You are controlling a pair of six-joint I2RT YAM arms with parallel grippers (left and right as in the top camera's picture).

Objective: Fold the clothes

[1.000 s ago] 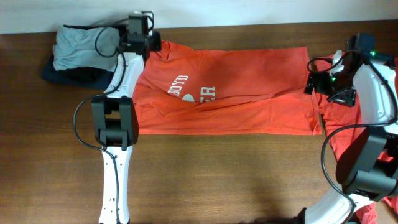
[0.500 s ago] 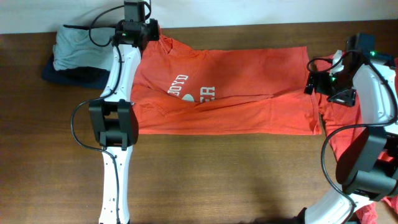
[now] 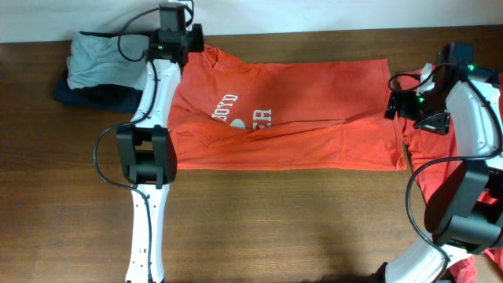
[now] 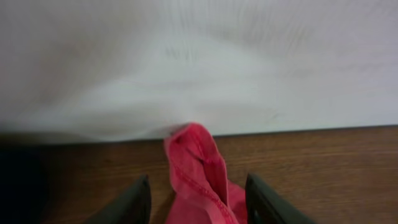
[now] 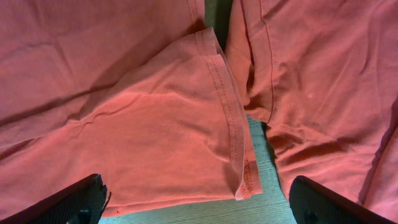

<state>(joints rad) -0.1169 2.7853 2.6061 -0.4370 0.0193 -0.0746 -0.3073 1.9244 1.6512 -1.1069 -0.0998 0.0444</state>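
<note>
An orange T-shirt [image 3: 314,102] lies spread lengthwise across the middle of the brown table [image 3: 275,228], its white lettering [image 3: 242,114] partly swallowed by a fold.

At the shirt's 11 o'clock corner sits the left gripper [image 3: 182,37], hard against the white wall [image 4: 249,56]. In the wrist view a peak of red cloth [image 4: 196,168] stands up between its two dark fingers [image 4: 134,202]. They are set apart, and the frame's bottom edge cuts off where they might meet the fabric, so I cannot tell whether they pinch it.

At the shirt's 3 o'clock edge the right gripper [image 3: 397,101] hangs with its jaws spread wide and nothing in them. Its fingers [image 5: 81,199] flank the stitched hem corner [image 5: 242,180].

A pile of grey and dark clothes [image 3: 98,63] lies at 9 o'clock of the left gripper, just beside the left arm. A second orange garment [image 5: 305,81] lies close at 3 o'clock of the shirt, with a thin strip of table between them. In the overhead view the right arm covers most of it, and the frame edge cuts it off.
</note>
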